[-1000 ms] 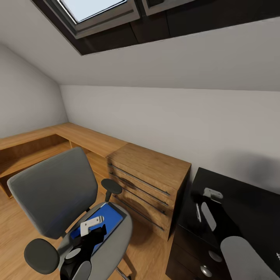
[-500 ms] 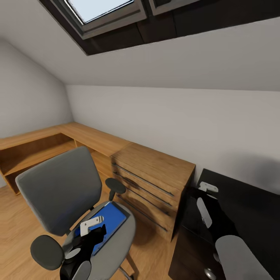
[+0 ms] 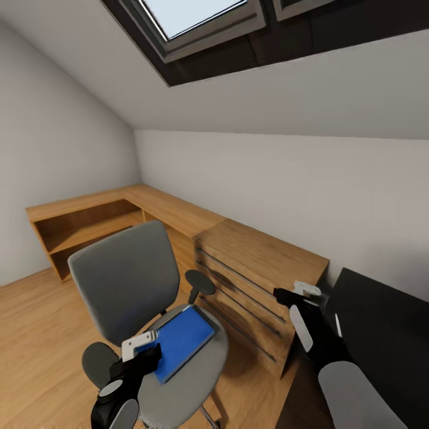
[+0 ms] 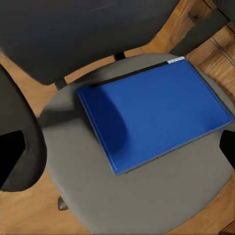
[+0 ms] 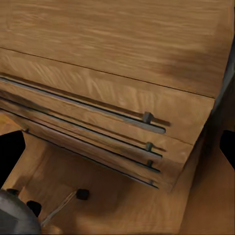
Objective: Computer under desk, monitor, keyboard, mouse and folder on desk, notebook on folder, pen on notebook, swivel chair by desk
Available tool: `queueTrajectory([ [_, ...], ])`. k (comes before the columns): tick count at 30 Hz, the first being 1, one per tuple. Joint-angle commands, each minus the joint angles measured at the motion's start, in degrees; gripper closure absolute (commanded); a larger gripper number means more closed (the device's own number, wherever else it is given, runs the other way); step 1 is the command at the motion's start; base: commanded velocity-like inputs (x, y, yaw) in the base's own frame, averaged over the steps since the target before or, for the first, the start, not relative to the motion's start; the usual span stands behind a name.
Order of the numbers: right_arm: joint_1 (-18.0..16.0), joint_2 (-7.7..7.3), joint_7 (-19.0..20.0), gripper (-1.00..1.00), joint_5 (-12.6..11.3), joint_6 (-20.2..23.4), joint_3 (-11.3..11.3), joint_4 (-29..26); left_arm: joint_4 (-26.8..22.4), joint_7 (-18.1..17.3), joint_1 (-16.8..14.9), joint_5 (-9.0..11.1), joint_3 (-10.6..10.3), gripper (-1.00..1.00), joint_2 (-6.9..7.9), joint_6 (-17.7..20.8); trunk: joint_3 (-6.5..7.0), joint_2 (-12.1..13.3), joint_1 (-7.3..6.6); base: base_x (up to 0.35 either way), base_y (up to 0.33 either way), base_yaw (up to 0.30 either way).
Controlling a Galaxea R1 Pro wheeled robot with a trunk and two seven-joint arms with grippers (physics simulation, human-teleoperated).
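The swivel chair (image 3: 126,279) stands on the wooden floor with its grey backrest toward the left. The bright blue folder (image 3: 180,341) lies flat on its seat (image 3: 196,381). My left gripper (image 3: 143,350) hovers open just above the near corner of the folder. In the left wrist view the folder (image 4: 154,115) lies on the seat (image 4: 147,200) with my dark fingertips (image 4: 12,166) wide apart. My right gripper (image 3: 296,293) is open and empty in the air, between the wooden chest and the black desk (image 3: 381,322). A thin white pen (image 3: 338,325) lies on the desk.
A light wooden drawer chest (image 3: 262,280) stands between chair and desk, and the right wrist view shows its drawer fronts (image 5: 98,117). A low wooden shelf unit (image 3: 95,220) runs along the walls at the left. A sloped ceiling with a skylight (image 3: 190,15) is overhead.
The camera has turned left, shifting the whole picture rightward. The right gripper now hangs by the chest's edge instead of over the desk. The left gripper remains above the folder.
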Motion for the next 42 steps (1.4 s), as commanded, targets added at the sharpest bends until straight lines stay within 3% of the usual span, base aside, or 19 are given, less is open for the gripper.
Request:
queueTrajectory([
  [1, 0.0, 0.12, -0.3, -1.00, -0.6, 0.1, 0.5, 0.5, -0.1, 0.5, -0.1, 0.4, 0.6, -1.00, 0.16, 0.1, -0.07, 0.0, 0.00, 0.000, 0.000, 0.278],
  [4, 0.0, 0.16, -0.3, -1.00, -0.7, 0.1, 2.1, 0.8, -0.1, 0.5, -0.1, 0.5, 4.1, -1.00, 0.11, 0.1, -0.12, 0.0, 0.00, 0.000, 0.000, 0.278],
  [9, 0.0, 0.24, -0.3, -1.00, -0.7, 0.1, 3.0, 2.3, -0.1, 0.4, -0.1, 0.5, 7.5, -1.00, 0.16, 0.2, -0.24, 0.0, 0.00, 0.000, 0.000, 0.278],
  [11, 0.0, 0.29, -0.2, -1.00, -0.7, 0.0, 4.2, 2.8, -0.1, 0.3, -0.1, 0.5, 10.0, -1.00, 0.16, 0.2, -0.29, 0.0, 0.00, 0.000, 0.000, 0.278],
  [14, 0.0, 0.41, -0.2, -1.00, -0.7, -0.1, 5.3, 3.0, -0.1, 0.3, -0.1, 0.5, 11.6, -1.00, 0.15, 0.2, -0.37, 0.0, 0.00, 0.000, 0.000, 0.277],
  [21, 0.0, 2.44, -0.2, -1.00, -0.7, -1.1, 7.5, 5.4, -0.3, 0.2, -0.1, 0.5, 16.6, -1.00, 0.13, 0.2, -0.56, 0.0, 0.00, 0.000, 0.000, 0.276],
  [30, 0.0, 2.96, -0.2, -1.00, -0.7, -2.4, 9.5, 6.6, -0.3, 0.1, -0.1, 0.5, 18.8, -1.00, 0.09, 0.2, -0.83, 0.0, 0.00, 0.000, 0.000, 0.274],
  [42, 0.0, 2.98, -0.2, -1.00, -0.7, -2.4, 9.6, 6.7, -0.3, 0.2, -0.1, 0.5, 18.0, -1.00, -0.07, 0.0, -1.39, -0.4, 0.22, 0.000, 0.000, 0.271],
])
